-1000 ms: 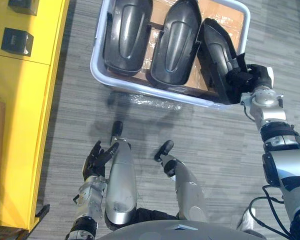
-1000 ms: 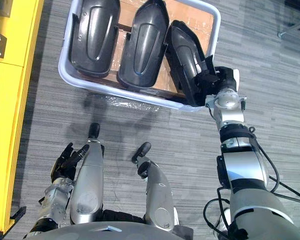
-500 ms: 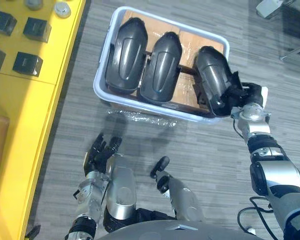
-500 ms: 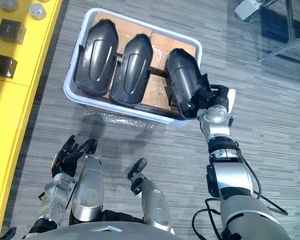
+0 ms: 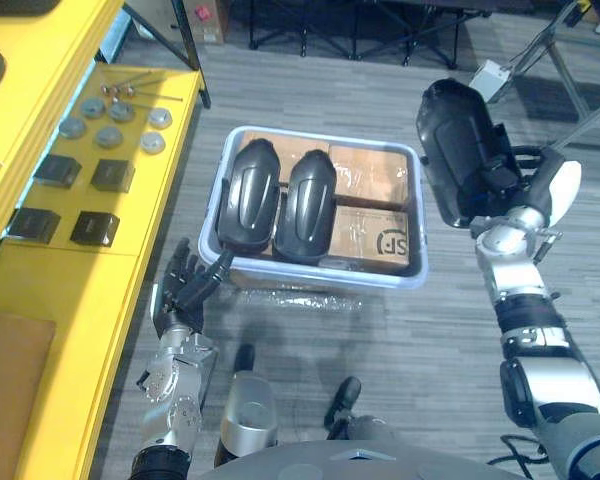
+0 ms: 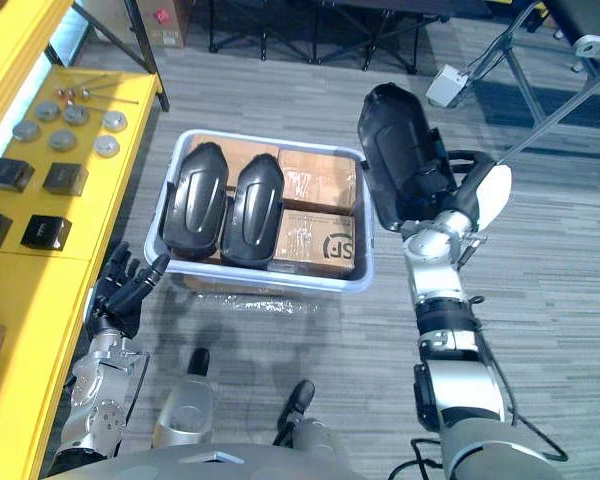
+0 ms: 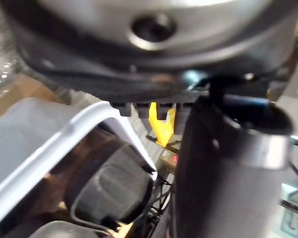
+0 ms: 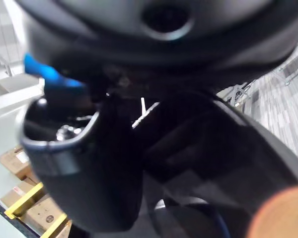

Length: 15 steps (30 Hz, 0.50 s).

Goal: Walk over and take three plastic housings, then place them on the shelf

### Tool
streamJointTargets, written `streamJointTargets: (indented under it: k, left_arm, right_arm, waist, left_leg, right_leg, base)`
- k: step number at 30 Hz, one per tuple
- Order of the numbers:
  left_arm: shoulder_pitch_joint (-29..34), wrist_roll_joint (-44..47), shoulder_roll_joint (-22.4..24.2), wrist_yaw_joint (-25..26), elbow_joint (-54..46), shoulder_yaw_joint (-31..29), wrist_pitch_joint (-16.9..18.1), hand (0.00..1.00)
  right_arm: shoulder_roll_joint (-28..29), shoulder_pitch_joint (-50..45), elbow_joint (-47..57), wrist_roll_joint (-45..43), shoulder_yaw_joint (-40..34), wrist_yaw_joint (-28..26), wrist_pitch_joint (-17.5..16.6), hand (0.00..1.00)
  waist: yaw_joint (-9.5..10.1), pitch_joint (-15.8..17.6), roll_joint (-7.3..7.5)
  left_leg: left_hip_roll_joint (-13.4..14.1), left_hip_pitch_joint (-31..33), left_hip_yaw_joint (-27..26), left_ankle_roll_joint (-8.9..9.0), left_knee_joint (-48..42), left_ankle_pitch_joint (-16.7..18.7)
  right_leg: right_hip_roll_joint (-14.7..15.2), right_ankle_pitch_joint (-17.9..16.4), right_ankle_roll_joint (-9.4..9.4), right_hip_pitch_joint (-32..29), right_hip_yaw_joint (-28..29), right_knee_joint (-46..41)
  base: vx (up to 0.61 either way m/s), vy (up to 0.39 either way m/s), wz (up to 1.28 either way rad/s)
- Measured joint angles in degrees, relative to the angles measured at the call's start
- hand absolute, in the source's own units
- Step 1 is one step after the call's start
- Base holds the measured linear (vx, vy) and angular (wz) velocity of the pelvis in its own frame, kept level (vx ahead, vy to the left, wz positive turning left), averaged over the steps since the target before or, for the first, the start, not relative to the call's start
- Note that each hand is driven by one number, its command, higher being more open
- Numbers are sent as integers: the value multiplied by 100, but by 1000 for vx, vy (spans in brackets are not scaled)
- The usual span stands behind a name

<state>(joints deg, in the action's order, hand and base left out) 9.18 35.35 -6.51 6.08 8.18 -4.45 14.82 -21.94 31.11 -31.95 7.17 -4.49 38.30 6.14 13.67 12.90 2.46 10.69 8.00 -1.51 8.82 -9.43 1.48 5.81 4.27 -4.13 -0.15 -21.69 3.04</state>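
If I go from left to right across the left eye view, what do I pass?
Yellow shelf, left robot hand, housing in the bin, second housing, cardboard boxes, raised housing, right robot hand gripping it.

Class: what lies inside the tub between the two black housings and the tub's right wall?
Brown cardboard boxes fill that stretch of the white tub, right beside the two plastic housings; both eye views show it.
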Motion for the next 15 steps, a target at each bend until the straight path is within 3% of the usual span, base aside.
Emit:
streamJointTargets:
  k: [4, 7, 9, 15]
  left_arm:
    - [33, 72, 340, 188, -1009, -94, -58, 100]
    - [27, 467, 394, -99, -1247, 163, -397, 100]
    - [29, 863, 369, -406, -1181, 421, -858, 100]
    - [-424, 1273, 80, -682, -76, 1069, -1326, 100]
  right_arm:
    - [539, -202, 293, 426, 71, 17, -205, 0]
    - [662, -211, 384, 675, 309, 35, -529, 0]
    - [663, -210, 614, 842, 589, 34, -936, 0]
    - [674, -203, 1090, 1060, 1075, -70, -1849, 0]
  waist:
    - [5, -98, -51]
    - [6, -298, -190]
    - [-19, -373, -292]
    - [-288, -516, -267]
  left_leg:
    - [-50, -155, -44, 2, 86, 1]
    - [-130, -175, -43, -3, 104, 4]
    - [-191, -284, -118, -34, 173, -16]
    - [-199, -459, -326, -61, 236, 0]
  right_leg:
    - [53, 0, 0, 109, -29, 4]
    - [124, 16, -23, 132, -36, 3]
    - [188, 44, -67, 172, 29, 12]
    - [212, 78, -90, 192, 264, 24]
  base:
    - [10, 27, 2]
    - [-5, 49, 4]
    - [-16, 53, -8]
    - [-29, 24, -19]
